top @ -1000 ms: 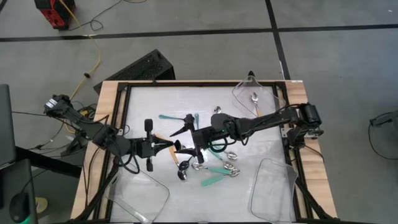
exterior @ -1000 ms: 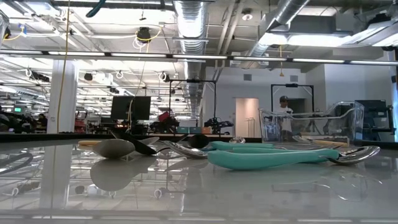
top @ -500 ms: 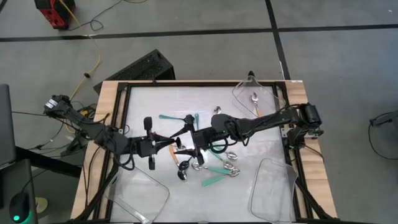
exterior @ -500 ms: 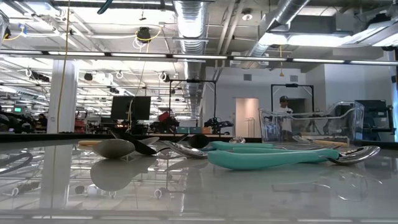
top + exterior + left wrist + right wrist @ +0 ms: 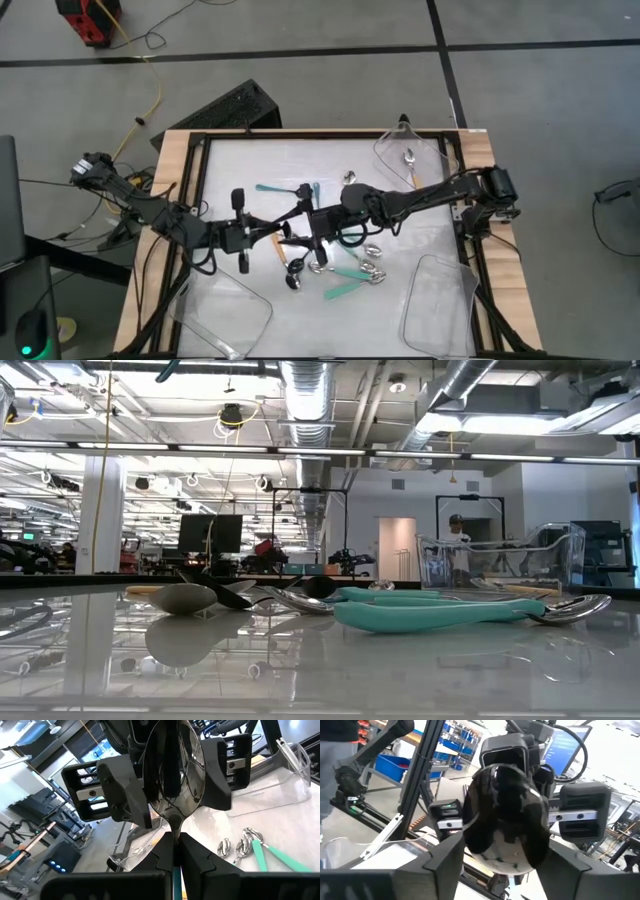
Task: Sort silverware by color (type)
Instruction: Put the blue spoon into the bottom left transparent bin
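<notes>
Right tool [image 5: 297, 226] nearer left tool [image 5: 281, 238], mid-table.

Four views on one table [image 5: 250, 160]
High looks straight down; low sits level at the tabletop; the two wrist views face each other closely, sharing the held spoon [image 5: 172, 767].

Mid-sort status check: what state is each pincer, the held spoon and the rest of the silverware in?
Left pincer: shut on the held spoon's neck.
Right pincer: open, fingers either side of that spoon's bowl.
Held spoon: off the table, between both pincers.
Loose spoons: lying unsorted mid-table.
Far tray: one spoon inside.
</notes>
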Tool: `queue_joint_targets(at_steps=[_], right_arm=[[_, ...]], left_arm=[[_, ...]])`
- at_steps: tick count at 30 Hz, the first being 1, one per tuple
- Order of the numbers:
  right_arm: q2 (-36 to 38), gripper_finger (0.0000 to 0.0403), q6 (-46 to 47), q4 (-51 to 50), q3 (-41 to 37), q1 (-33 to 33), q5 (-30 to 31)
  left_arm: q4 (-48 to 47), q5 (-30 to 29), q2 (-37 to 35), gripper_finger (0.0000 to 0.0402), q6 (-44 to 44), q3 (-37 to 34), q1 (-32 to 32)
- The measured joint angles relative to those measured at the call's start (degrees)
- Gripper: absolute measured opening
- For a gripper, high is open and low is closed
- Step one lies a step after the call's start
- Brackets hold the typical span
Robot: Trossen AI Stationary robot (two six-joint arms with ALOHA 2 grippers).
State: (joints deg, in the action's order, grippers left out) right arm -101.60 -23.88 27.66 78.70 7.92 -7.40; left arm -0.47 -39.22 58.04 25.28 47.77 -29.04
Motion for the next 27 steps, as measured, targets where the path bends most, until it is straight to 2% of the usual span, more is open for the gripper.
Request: queue_joint_targets(at_steps=[7, 10, 16, 27], right_arm=[[-0.02, 0.0144, -0.44, -0.35, 0.0, -0.09, 0.62], [-0.02, 0.0121, -0.42, -0.31, 0.0, -0.34, 1.19], [-0.02, 0.0095, -0.38, -0.35, 0.0, -0.17, 2.56], [-0.02, 0.0091, -0.35, -0.27, 0.0, -0.13, 3.04]], left_arm=[[1.0, 0.36, 0.07, 0.0, -0.09, 0.04, 0.0], [1.07, -0.01, 0.07, 0.0, -0.27, 0.09, 0.04], [0.79, -0.13, 0.04, 0.0, -0.27, 0.09, 0.0], [0.09, -3.44, 0.07, 0.0, -2.26, 0.09, -0.07]])
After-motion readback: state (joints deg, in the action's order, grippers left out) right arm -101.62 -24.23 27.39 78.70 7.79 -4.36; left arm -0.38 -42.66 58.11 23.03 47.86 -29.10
